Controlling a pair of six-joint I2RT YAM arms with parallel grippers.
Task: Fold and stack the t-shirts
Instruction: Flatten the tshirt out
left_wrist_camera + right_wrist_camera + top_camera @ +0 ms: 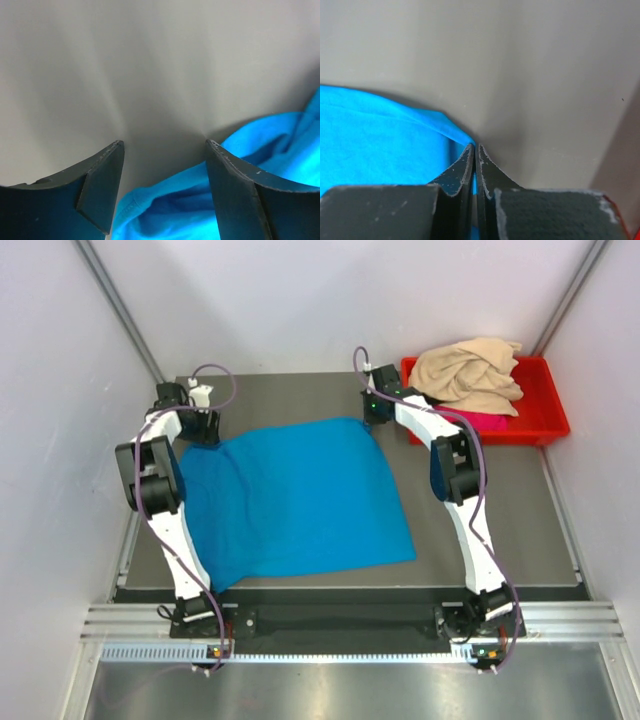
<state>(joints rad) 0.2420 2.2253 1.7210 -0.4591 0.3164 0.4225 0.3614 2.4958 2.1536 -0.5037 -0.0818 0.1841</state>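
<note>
The turquoise t-shirt (pixel 295 500) lies spread flat on the grey table. My left gripper (pixel 200 426) is at its far left corner. In the left wrist view the gripper (pixel 165 145) is open, and a hemmed fold of the turquoise t-shirt (pixel 175 200) lies between the fingers without being pinched. My right gripper (pixel 377 416) is at the far right corner. In the right wrist view the gripper (pixel 475 148) is shut, with a thin edge of the turquoise t-shirt (pixel 375 140) between the pads. The beige t-shirt (pixel 468 370) lies bunched on the magenta t-shirt (pixel 487 421).
The red bin (pixel 545 426) stands at the back right of the table and holds the beige and magenta shirts. White walls close in on the left, right and back. The arm bases sit at the near edge.
</note>
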